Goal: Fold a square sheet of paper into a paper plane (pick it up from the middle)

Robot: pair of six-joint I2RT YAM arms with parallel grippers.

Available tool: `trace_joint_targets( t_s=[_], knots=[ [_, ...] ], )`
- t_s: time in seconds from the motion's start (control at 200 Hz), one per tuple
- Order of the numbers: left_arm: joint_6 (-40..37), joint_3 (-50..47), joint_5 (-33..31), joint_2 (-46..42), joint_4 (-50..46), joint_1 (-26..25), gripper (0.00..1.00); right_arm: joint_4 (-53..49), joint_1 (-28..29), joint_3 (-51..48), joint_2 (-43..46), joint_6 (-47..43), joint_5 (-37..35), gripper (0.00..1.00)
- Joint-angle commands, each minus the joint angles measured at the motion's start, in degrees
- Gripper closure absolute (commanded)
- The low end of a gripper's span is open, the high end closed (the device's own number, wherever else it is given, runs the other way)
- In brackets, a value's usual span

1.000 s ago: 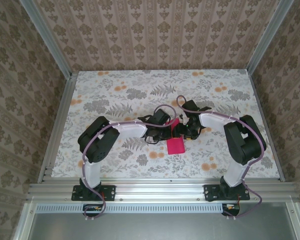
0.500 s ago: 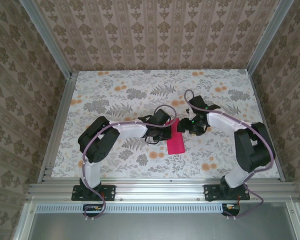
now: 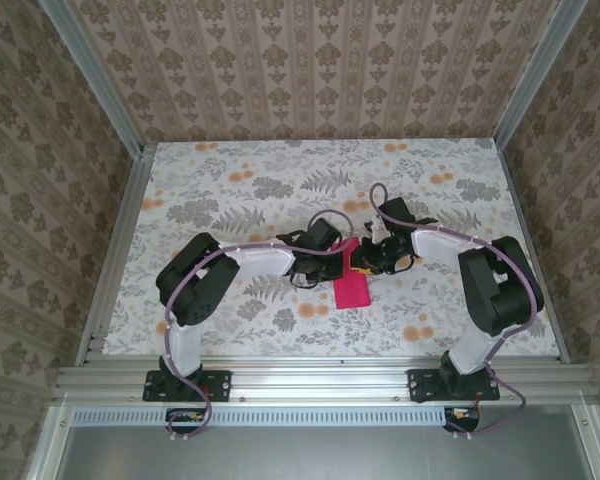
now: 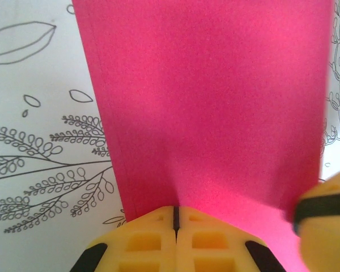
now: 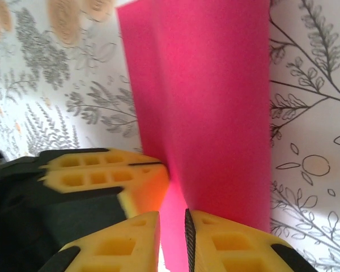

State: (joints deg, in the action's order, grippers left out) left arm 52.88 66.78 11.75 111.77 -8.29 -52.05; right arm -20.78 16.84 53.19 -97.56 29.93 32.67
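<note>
Square sheet of paper (image 4: 215, 102), folded, is being pinched at its near edge by the left gripper's (image 4: 175, 212) closed jaws. The right gripper (image 5: 171, 218) is straddling the same sheet, jaws narrowly parted. It is lying mid-table (image 3: 230, 180), between both arms.

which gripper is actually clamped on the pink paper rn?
The left gripper: its fingers meet tight on the pink paper's edge. The right gripper's fingers straddle the paper with a visible gap.
</note>
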Motion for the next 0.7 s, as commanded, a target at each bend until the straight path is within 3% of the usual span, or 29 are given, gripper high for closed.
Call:
trace_joint_targets(
  t_s=[0.0, 0.37, 0.695],
  knots=[
    [-1.1, 0.1, -0.8, 0.8, -4.3, -0.5, 1.00, 2.1, -1.1, -1.6, -1.4, 0.4, 2.5, 0.79],
    [-1.6, 0.6, -1.0, 1.1, -5.2, -0.5, 1.00, 2.8, -3.2, -3.0, -1.9, -0.5, 4.7, 0.73],
    [-2.0, 1.2, -1.0, 1.4, -5.8, -0.6, 1.00, 2.4, -4.5, -4.8, -6.1, -2.6, 1.6, 0.73]
  ],
)
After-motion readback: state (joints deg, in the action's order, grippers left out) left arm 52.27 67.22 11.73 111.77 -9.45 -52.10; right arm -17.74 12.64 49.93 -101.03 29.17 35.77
